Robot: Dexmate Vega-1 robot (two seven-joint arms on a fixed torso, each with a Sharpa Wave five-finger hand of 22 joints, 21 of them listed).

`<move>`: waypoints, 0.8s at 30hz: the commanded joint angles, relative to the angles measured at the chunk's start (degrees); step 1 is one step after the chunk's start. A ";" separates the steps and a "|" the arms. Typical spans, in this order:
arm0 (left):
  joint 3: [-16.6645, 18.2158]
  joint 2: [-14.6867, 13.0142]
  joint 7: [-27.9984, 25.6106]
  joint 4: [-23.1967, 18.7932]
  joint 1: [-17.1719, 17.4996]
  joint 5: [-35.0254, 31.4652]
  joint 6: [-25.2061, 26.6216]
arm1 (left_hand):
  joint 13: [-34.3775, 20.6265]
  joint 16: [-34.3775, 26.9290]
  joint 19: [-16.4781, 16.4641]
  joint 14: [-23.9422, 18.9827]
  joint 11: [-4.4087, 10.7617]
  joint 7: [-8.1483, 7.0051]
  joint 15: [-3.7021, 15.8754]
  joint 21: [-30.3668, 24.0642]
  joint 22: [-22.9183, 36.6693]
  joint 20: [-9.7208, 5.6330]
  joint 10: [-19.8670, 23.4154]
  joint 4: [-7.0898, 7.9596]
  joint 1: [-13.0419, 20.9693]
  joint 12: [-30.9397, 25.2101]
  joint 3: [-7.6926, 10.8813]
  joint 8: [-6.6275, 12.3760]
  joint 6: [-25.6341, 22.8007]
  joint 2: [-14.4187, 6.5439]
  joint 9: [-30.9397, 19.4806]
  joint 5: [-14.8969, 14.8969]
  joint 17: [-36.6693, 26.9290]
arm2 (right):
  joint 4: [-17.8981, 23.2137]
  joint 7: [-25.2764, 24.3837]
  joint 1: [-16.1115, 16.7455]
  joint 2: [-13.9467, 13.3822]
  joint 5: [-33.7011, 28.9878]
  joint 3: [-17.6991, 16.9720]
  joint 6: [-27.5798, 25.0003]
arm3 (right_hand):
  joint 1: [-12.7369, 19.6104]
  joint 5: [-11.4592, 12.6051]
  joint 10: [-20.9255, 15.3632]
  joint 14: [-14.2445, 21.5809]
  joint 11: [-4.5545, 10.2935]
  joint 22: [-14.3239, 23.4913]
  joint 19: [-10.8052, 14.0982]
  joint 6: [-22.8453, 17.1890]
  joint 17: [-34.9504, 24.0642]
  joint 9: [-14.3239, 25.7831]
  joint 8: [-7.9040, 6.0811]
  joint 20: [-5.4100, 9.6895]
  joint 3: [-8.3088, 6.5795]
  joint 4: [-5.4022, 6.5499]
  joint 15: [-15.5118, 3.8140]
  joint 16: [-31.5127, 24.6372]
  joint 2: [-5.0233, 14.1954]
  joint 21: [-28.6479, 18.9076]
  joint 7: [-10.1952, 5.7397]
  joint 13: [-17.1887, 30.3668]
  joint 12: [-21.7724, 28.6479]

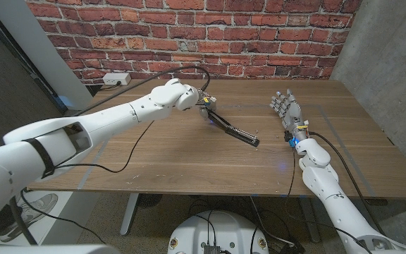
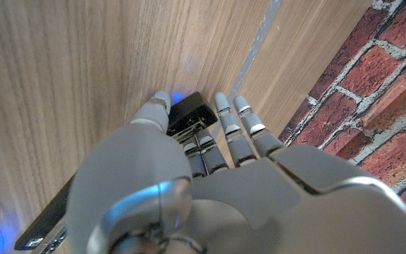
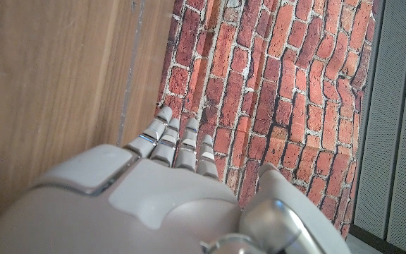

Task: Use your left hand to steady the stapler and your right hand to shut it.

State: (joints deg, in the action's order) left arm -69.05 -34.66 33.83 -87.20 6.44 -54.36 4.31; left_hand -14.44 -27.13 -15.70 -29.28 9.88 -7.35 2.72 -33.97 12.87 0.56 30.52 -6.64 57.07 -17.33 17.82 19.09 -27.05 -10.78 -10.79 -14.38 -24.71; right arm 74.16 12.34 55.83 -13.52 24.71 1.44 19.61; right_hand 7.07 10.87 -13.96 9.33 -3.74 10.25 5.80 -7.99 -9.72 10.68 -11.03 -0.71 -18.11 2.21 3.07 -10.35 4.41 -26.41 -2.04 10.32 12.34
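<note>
One wide brown wooden table point(image 1: 189, 152) carries the work, and every place below is given from the stapler on it. Behind the table stands one red brick wall point(image 1: 189, 35), placed well beyond the stapler.

Two white robot arms reach over the table. The left robot hand point(image 1: 182, 95) sits on the rear end of the stapler, the end nearest the wall. In the left wrist view, this robot hand point(image 2: 189, 162) has its fingers point(image 2: 228, 127) draped over the stapler's black end, with another finger along its side. The grip looks meant to pin the base so it cannot slide when the top is pushed down.

The right robot hand point(image 1: 285, 109) stands upright to the right of the stapler, well apart from it, fingers spread and holding nothing. It seems to be waiting, or about to move in, for the closing push.

One long black stapler point(image 1: 231, 129) lies near the middle of the table, running diagonally from the left robot hand toward the front right. It looks hinged open, with a thin metal strip visible along it, so the shutting step appears not yet done.

One white power strip point(image 1: 115, 79) sits far behind the stapler to the left, against the wall.
</note>
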 commanded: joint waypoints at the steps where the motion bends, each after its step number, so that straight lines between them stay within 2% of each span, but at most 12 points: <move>1: -1.77 -0.37 -3.51 0.14 0.82 -5.21 0.41 | -1.89 -6.20 -2.11 -5.25 -0.21 0.55 8.99 -4.04 2.20 0.49 6.21 2.97 1.90 -2.73 2.18 1.04 -5.67 -1.16 -0.41 -0.51 -6.60 | 0.07 -0.51 -0.22 -0.25 -0.54 0.13 -0.30 | -0.34 0.03 -0.44 0.16 -0.07 0.26 0.48 -0.60 -0.12 0.07 -0.25 0.03 0.13 -0.25 0.18 0.01 0.31 0.16 -0.09 0.26 0.19; 5: -2.43 -0.61 -4.59 0.01 1.07 -7.65 0.42 | -4.14 -11.39 -3.63 -10.52 -0.73 1.37 9.12 -7.93 3.88 0.44 13.91 8.78 1.20 -6.77 4.95 1.18 -10.67 -1.62 -0.58 -1.92 -12.34 | 0.24 -0.76 -0.20 -0.33 -0.74 0.21 -0.33 | -0.37 0.03 -0.61 0.25 -0.11 0.27 0.64 -0.93 -0.12 0.07 -0.36 0.17 0.14 -0.24 0.12 -0.02 0.34 0.20 0.08 0.26 0.23; 8: -3.07 -0.79 -5.59 0.02 1.34 -9.84 0.42 | -6.48 -15.39 -4.06 -12.69 -0.63 1.23 9.04 -10.51 5.01 0.10 18.78 10.41 1.50 -10.33 5.48 0.91 -13.03 -0.98 -1.08 -3.01 -17.35 | 0.33 -0.83 -0.19 -0.45 -0.88 0.29 -0.36 | -0.43 0.05 -0.84 0.44 0.10 0.27 0.79 -1.14 -0.13 0.07 -0.41 0.31 0.11 -0.17 -0.13 -0.10 0.46 0.24 0.21 0.26 0.29; 10: -3.25 -0.91 -6.35 -0.03 1.66 -10.95 0.54 | -9.81 -18.39 -3.79 -12.90 -0.17 2.38 8.80 -12.97 6.32 -0.09 21.39 11.74 1.55 -13.97 5.33 1.58 -15.57 -1.11 -2.26 -3.99 -22.30 | 0.35 -0.86 -0.19 -0.45 -0.84 0.30 -0.37 | -0.45 0.06 -0.90 0.49 0.15 0.27 0.91 -1.24 -0.14 0.07 -0.44 0.36 0.09 -0.14 -0.17 -0.12 0.54 0.23 0.25 0.26 0.31; 12: -3.33 -0.93 -6.66 -0.07 1.94 -11.85 0.81 | -14.47 -20.43 -3.13 -13.55 0.62 3.83 8.60 -15.56 7.64 0.01 22.10 13.20 1.44 -17.93 5.30 2.94 -17.71 -1.13 -4.13 -5.29 -26.78 | 0.39 -0.86 -0.18 -0.50 -0.82 0.32 -0.46 | -0.48 0.07 -1.10 0.60 0.15 0.28 1.00 -1.44 -0.14 0.07 -0.49 0.57 0.07 -0.11 -0.25 -0.15 0.61 0.25 0.43 0.26 0.37; 15: -2.96 -0.95 -7.20 -0.12 2.51 -12.14 1.22 | -22.15 -21.77 -3.00 -16.46 0.12 4.72 7.89 -19.88 9.62 0.63 23.94 14.33 1.81 -24.41 6.11 5.11 -17.68 -0.65 -8.01 -7.43 -31.25 | 0.45 -0.84 -0.15 -0.54 -0.81 0.33 -0.38 | -0.50 0.08 -1.20 0.62 0.20 0.28 1.12 -1.53 -0.14 0.07 -0.50 0.69 0.06 -0.07 -0.27 -0.15 0.68 0.26 0.59 0.25 0.39; 17: -2.24 -0.87 -7.05 -0.11 2.91 -10.94 1.35 | -28.63 -22.11 -2.58 -18.29 -0.71 5.66 6.90 -23.28 11.03 1.08 24.55 14.55 2.16 -29.24 6.69 7.49 -16.89 -0.36 -12.00 -8.79 -34.30 | 0.52 -0.73 -0.13 -0.61 -0.75 0.32 -0.34 | -0.52 0.10 -1.47 0.65 0.39 0.28 1.25 -1.64 -0.14 0.07 -0.52 0.80 0.04 -0.05 -0.55 -0.14 0.73 0.28 0.61 0.25 0.48; 18: -1.64 -1.02 -7.29 -0.35 3.25 -9.98 1.42 | -31.95 -22.38 -2.62 -19.14 -1.29 6.96 6.49 -24.98 11.57 1.50 24.68 14.55 2.39 -31.53 7.03 9.18 -17.24 -0.22 -14.24 -9.37 -35.96 | 0.71 -0.77 -0.04 -0.66 -0.76 0.29 -0.35 | -0.52 0.10 -1.54 0.68 0.38 0.28 1.29 -1.69 -0.14 0.07 -0.53 0.82 0.04 -0.05 -0.54 -0.15 0.74 0.28 0.69 0.25 0.50; 20: -1.22 -0.98 -7.03 -0.42 3.42 -9.22 1.44 | -35.14 -22.98 -2.63 -20.46 -2.22 7.72 5.86 -26.62 12.00 1.92 25.26 14.52 2.74 -33.78 7.65 10.73 -17.18 -0.25 -16.51 -9.87 -37.74 | 0.78 -0.79 0.00 -0.69 -0.76 0.29 -0.36 | -0.55 0.10 -1.60 0.71 0.36 0.28 1.32 -1.87 -0.14 0.07 -0.58 0.84 0.06 -0.04 -0.57 -0.15 0.73 0.31 0.79 0.25 0.51; 21: -0.79 -1.10 -7.06 -0.67 3.64 -8.54 1.55 | -37.36 -23.51 -2.83 -21.43 -2.52 8.85 5.45 -27.70 12.17 2.34 25.69 14.52 3.01 -35.25 8.22 11.95 -17.30 -0.25 -18.19 -10.19 -39.08 | 0.85 -0.68 0.03 -0.74 -0.67 0.29 -0.40 | -0.55 0.10 -1.64 0.72 0.29 0.28 1.33 -1.94 -0.13 0.07 -0.60 0.84 0.06 -0.03 -0.61 -0.15 0.73 0.33 0.85 0.25 0.51; 24: 0.20 -1.07 -6.43 -0.94 4.00 -6.61 1.86 | -39.98 -24.27 -3.48 -22.68 -2.96 9.98 5.02 -29.14 12.35 2.74 25.96 14.39 3.56 -36.78 9.27 13.43 -17.38 -0.33 -20.30 -10.53 -40.79 | 0.97 -0.44 0.06 -0.84 -0.57 0.32 -0.48 | -0.57 0.10 -1.78 0.73 0.34 0.28 1.38 -1.99 -0.13 0.06 -0.59 0.86 0.07 -0.02 -0.60 -0.14 0.72 0.37 0.89 0.25 0.55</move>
State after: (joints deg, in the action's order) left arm -71.10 -35.53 27.69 -87.40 8.97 -63.74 5.32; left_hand -52.35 -50.75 -18.74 -50.82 7.68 -3.73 6.54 -61.92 24.95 2.61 44.73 0.22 59.06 -46.15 18.54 31.42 -39.05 -10.04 -29.34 -24.55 -64.06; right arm 74.65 11.60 55.68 -14.06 24.01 1.69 19.28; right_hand 6.58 10.87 -15.29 9.73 -3.46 10.25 6.52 -9.33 -9.72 10.68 -11.27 0.01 -18.11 2.21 2.67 -10.35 4.89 -26.24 -1.32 10.32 12.34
